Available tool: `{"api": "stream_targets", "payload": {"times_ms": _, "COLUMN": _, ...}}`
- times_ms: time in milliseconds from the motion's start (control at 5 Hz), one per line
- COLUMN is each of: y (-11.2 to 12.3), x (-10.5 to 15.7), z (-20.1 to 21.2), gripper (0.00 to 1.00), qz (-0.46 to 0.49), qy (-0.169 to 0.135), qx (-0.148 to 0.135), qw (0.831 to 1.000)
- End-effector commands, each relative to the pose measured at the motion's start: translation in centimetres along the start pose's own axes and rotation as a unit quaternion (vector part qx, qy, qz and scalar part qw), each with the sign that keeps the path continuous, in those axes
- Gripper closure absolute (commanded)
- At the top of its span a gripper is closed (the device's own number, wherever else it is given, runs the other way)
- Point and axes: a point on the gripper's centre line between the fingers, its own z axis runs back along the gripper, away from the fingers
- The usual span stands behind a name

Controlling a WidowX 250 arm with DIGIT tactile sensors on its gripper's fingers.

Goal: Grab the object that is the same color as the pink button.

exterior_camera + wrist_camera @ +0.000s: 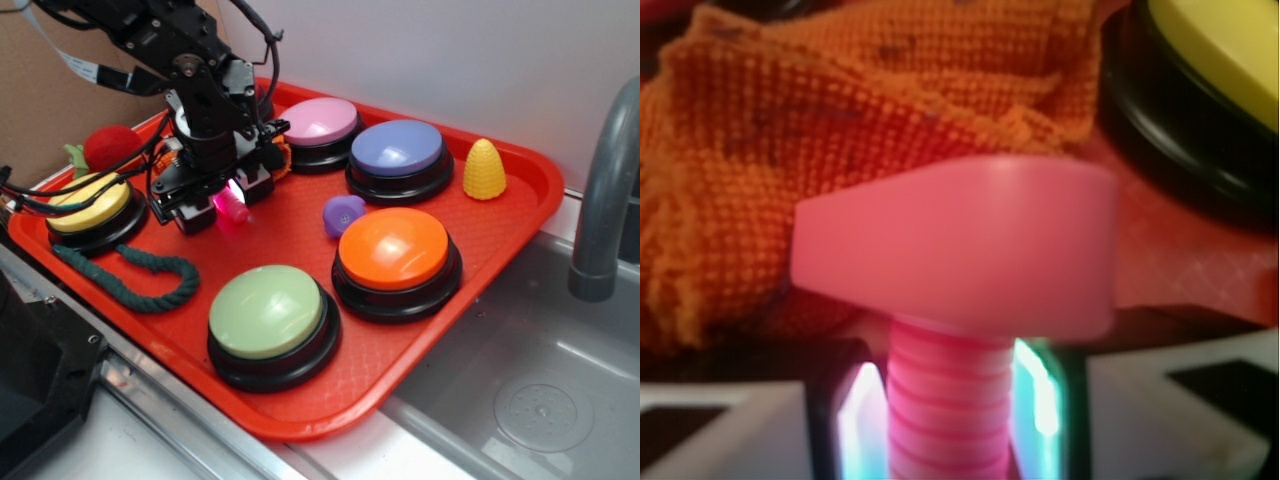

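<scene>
Two lit pads (862, 420) flank the ribbed shaft of the pink bolt (958, 255) in the wrist view, pressing it from both sides, so the gripper (222, 203) is closed down narrow with the bolt clamped and its blocky head sticking out past the fingertips. Just beyond the head lies the orange cloth (840, 120), and to one side of it sits the yellow button (1220, 70) on its black base. From the exterior camera the bolt glows at the gripper tips over the red tray (300, 225), whether touching it or just above I cannot tell, with the green rope (130, 275) nearer the camera than the gripper. Farther back from the gripper sits the pink button (320, 122), well apart from the bolt, with the purple button (397, 150) beside it.
</scene>
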Motion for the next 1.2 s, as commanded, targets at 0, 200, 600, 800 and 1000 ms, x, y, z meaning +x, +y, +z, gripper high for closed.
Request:
{"api": "stream_targets", "payload": {"times_ms": 0, "y": -0.9, "x": 3.2, "z": 6.5, "gripper": 1.00, "qz": -0.130, "qy": 0.028, "qx": -0.075, "qw": 0.988}}
{"api": "stream_targets", "payload": {"times_ms": 200, "y": -1.1, "x": 3.9, "z": 10.3, "gripper": 1.00, "qz": -0.256, "qy": 0.070, "qx": -0.078, "qw": 0.961}}
{"api": "stream_targets", "payload": {"times_ms": 600, "y": -0.7, "x": 4.1, "z": 15.1, "gripper": 1.00, "qz": -0.419, "qy": 0.088, "qx": -0.126, "qw": 0.895}}
{"api": "stream_targets", "payload": {"times_ms": 800, "y": -0.8, "x": 5.2, "z": 16.2, "gripper": 1.00, "qz": -0.430, "qy": 0.120, "qx": -0.154, "qw": 0.881}}
{"api": "stream_targets", "payload": {"times_ms": 1000, "y": -0.9, "x": 5.9, "z": 15.9, "gripper": 1.00, "qz": -0.422, "qy": 0.136, "qx": -0.149, "qw": 0.884}}
